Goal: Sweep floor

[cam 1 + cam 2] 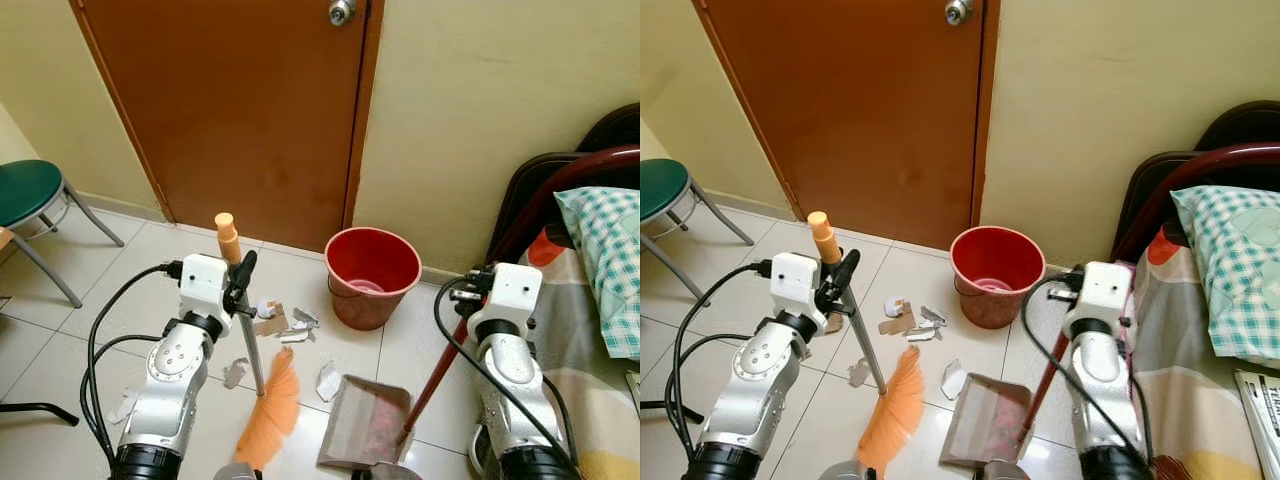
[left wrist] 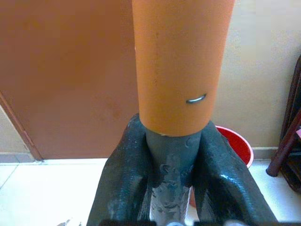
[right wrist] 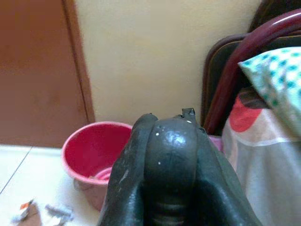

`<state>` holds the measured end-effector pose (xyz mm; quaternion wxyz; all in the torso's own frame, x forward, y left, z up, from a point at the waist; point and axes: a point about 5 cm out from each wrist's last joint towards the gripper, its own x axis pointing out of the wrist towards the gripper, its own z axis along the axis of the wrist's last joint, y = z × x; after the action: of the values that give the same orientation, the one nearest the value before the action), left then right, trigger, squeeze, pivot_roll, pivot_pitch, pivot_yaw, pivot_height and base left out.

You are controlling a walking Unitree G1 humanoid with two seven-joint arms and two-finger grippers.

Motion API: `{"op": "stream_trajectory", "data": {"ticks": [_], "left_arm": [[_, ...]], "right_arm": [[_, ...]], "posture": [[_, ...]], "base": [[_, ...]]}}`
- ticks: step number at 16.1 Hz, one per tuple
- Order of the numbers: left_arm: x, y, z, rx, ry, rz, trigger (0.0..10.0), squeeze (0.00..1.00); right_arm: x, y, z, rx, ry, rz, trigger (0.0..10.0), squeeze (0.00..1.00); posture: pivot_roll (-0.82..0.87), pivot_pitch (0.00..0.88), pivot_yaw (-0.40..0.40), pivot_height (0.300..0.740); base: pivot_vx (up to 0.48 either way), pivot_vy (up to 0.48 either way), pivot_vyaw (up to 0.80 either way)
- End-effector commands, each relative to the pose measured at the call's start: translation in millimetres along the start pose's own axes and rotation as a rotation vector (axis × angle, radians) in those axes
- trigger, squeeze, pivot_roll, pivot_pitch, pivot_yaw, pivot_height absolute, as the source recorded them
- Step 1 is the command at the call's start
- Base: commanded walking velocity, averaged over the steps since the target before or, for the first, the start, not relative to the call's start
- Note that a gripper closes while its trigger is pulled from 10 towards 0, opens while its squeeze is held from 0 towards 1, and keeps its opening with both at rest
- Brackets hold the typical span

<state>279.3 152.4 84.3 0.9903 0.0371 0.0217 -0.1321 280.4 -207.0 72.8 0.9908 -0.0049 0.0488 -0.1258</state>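
Both sets of jaws are clamped on handles. My left gripper has its 2 black fingers pinched tight round the broom handle, grey shaft just under the orange end cap. My right gripper is closed over the black top of the dustpan handle, a dark red pole slanting down to the pan.

Broom: orange bristles on the tiled floor, between my 2 arms, shaft tilted slightly. Dustpan: flat on the tiles just beside the bristles on my right side, mouth facing the broom, touching or not I cannot tell.

Scraps of paper and card lie scattered on the tiles ahead of the bristles, 1 white piece right at the pan's front edge, another near my left arm.

Red bucket stands beyond the pan, near the brown door. Green stool at the far left. Bed with checked pillow on the right.
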Motion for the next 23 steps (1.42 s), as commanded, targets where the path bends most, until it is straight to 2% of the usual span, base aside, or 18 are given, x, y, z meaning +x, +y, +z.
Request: {"op": "stream_trajectory", "data": {"ticks": [1, 5, 9, 13, 14, 15, 16, 17, 19, 21, 22, 23], "left_arm": [[5.7, 2.7, 9, 0.064, -0.025, -0.015, 10.0, 0.00], [12.5, 6.2, 16, 0.090, -0.038, -0.024, 10.0, 0.00], [12.5, 0.9, 13, 0.105, -0.031, -0.052, 10.0, 0.00], [22.5, -19.3, 20, 0.133, -0.045, -0.192, 10.0, 0.00], [24.0, -22.4, 20, 0.137, -0.049, -0.212, 10.0, 0.00], [27.7, -28.8, 22, 0.119, -0.064, -0.244, 10.0, 0.00], [29.9, -31.3, 23, 0.117, -0.072, -0.249, 10.0, 0.00], [37.2, -42.1, 26, 0.125, -0.087, -0.284, 10.0, 0.00], [45.6, -57.6, 28, 0.143, -0.099, -0.349, 10.0, 0.00], [49.8, -68.7, 28, 0.152, -0.095, -0.403, 10.0, 0.00], [52.1, -80.7, 27, 0.164, -0.091, -0.468, 10.0, 0.00], [51.4, -91.4, 27, 0.161, -0.088, -0.528, 10.0, 0.00]], "right_arm": [[10.5, -2.7, 19, 0.004, -0.073, -0.017, 10.0, 0.00], [27.0, 0.4, 35, 0.009, -0.105, 0.016, 10.0, 0.00], [35.0, 3.6, 40, -0.041, -0.122, 0.004, 10.0, 0.00], [48.0, 27.8, 49, -0.132, -0.151, 0.005, 10.0, 0.00], [49.7, 32.6, 49, -0.137, -0.147, 0.007, 10.0, 0.00], [52.5, 39.5, 43, -0.180, -0.117, -0.023, 10.0, 0.00], [53.4, 43.4, 40, -0.157, -0.096, -0.028, 10.0, 0.00], [54.1, 57.1, 32, -0.211, -0.052, -0.028, 10.0, 0.00], [52.4, 76.7, 25, -0.215, -0.013, 0.000, 10.0, 0.00], [49.3, 89.5, 20, -0.223, 0.012, 0.040, 10.0, 0.00], [45.8, 99.4, 16, -0.227, 0.025, 0.078, 10.0, 0.00], [43.4, 102.4, 13, -0.228, 0.029, 0.094, 10.0, 0.00]], "posture": [[-0.07, 0.047, 0.014, 0.740], [-0.06, 0.054, 0.021, 0.740], [-0.06, 0.057, 0.023, 0.740], [-0.05, 0.068, 0.023, 0.740], [-0.05, 0.068, 0.023, 0.740], [-0.05, 0.068, 0.023, 0.740], [-0.03, 0.071, 0.015, 0.740], [-0.03, 0.066, 0.013, 0.740], [-0.02, 0.063, 0.010, 0.740], [-0.02, 0.060, 0.010, 0.740], [-0.02, 0.059, 0.012, 0.740], [-0.02, 0.059, 0.013, 0.740]], "base": [[0.000, 0.000, 0.00], [0.000, 0.000, 0.00], [0.000, 0.000, 0.00], [0.000, 0.000, 0.00], [0.000, 0.000, 0.00], [0.000, 0.000, 0.00], [0.000, 0.000, 0.00], [0.000, 0.000, 0.00], [0.000, 0.000, 0.00], [0.000, 0.000, 0.00], [0.000, 0.000, 0.00], [0.000, 0.000, 0.00]]}}
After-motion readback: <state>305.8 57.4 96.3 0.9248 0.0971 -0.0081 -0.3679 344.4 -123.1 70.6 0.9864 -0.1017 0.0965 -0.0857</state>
